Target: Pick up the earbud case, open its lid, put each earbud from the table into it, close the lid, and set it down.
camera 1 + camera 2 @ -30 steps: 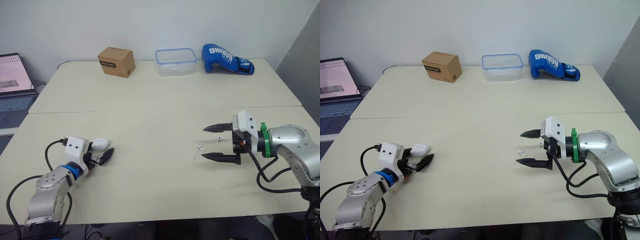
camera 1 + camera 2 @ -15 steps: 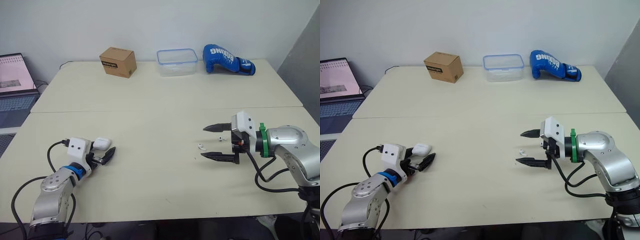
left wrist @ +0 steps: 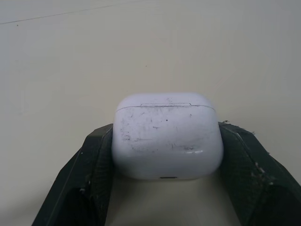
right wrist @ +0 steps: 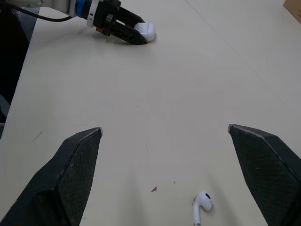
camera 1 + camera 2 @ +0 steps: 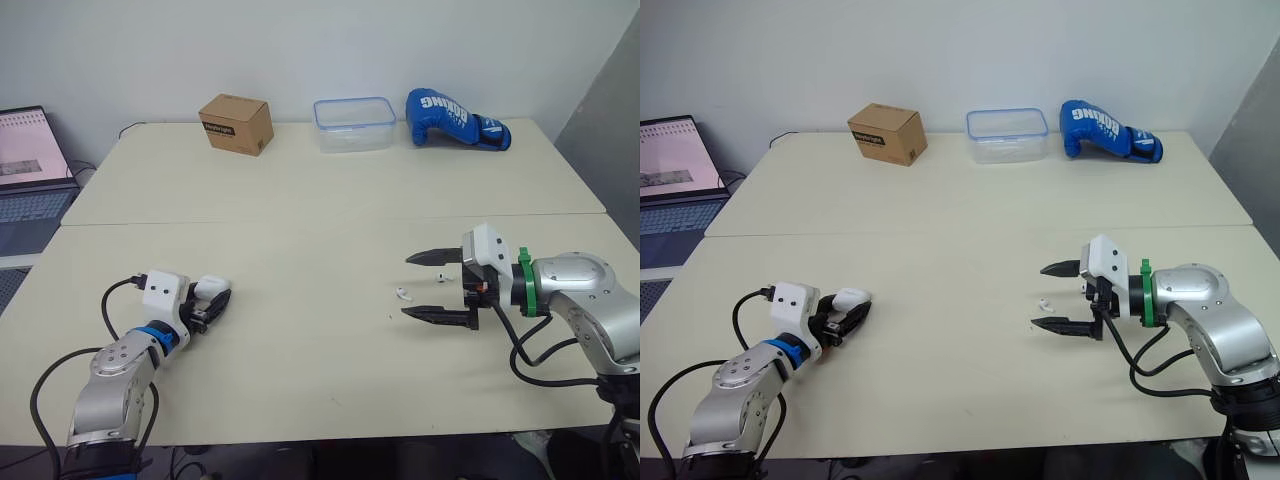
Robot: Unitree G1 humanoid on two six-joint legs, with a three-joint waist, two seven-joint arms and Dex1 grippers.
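Observation:
The white earbud case [image 3: 167,136] lies on the table at the near left with its lid down. My left gripper [image 5: 213,301] is shut on it, one black finger against each side. One white earbud [image 5: 401,294] lies on the table at the near right, a little ahead of my right gripper [image 5: 406,286]. That gripper is open wide and holds nothing. The right wrist view has the same earbud [image 4: 201,205] between the spread fingers. A second small white bit [image 5: 438,278], too small to identify, lies by the gripper's far finger.
Along the table's far edge stand a cardboard box [image 5: 236,123], a clear plastic container [image 5: 352,123] with a blue rim, and a blue boxing glove [image 5: 455,117]. A laptop [image 5: 25,165] sits off the table's left side. A seam crosses the cream table [image 5: 300,200].
My left gripper has closed on the earbud case, which already sat between the open fingers. The right arm has stayed still.

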